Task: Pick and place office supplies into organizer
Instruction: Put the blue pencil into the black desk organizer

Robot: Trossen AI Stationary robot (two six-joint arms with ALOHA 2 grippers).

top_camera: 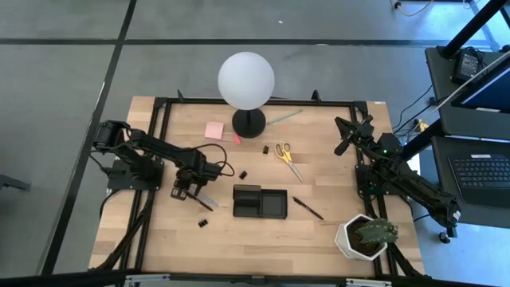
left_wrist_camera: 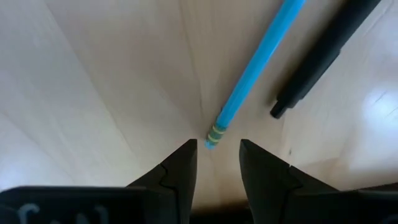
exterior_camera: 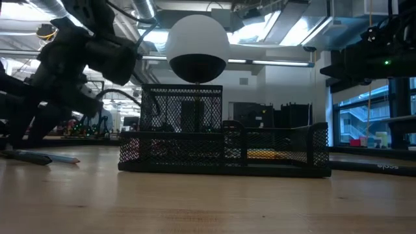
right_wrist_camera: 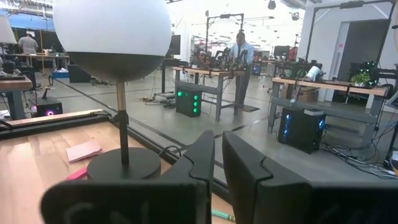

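My left gripper [left_wrist_camera: 217, 148] is open and points down at the table just left of the organizer [top_camera: 259, 201], a low black mesh tray. A blue pencil [left_wrist_camera: 255, 68] lies on the wood, its banded end just ahead of the gap between the fingertips, with no contact visible. A black pen [left_wrist_camera: 317, 62] lies beside it. Farther off lie the yellow-handled scissors [top_camera: 287, 158], the pink pad [top_camera: 213, 130], a green stick [top_camera: 283, 117], another pen [top_camera: 307, 208] and black clips [top_camera: 242, 174]. My right gripper [right_wrist_camera: 217, 158] is shut and waits at the table's right side [top_camera: 347, 131].
A white globe lamp [top_camera: 247, 80] stands at the far middle of the table. A potted plant [top_camera: 366, 237] sits at the near right corner. Another clip [top_camera: 202, 222] lies near the left front. Bare wood lies in front of the organizer [exterior_camera: 224, 153].
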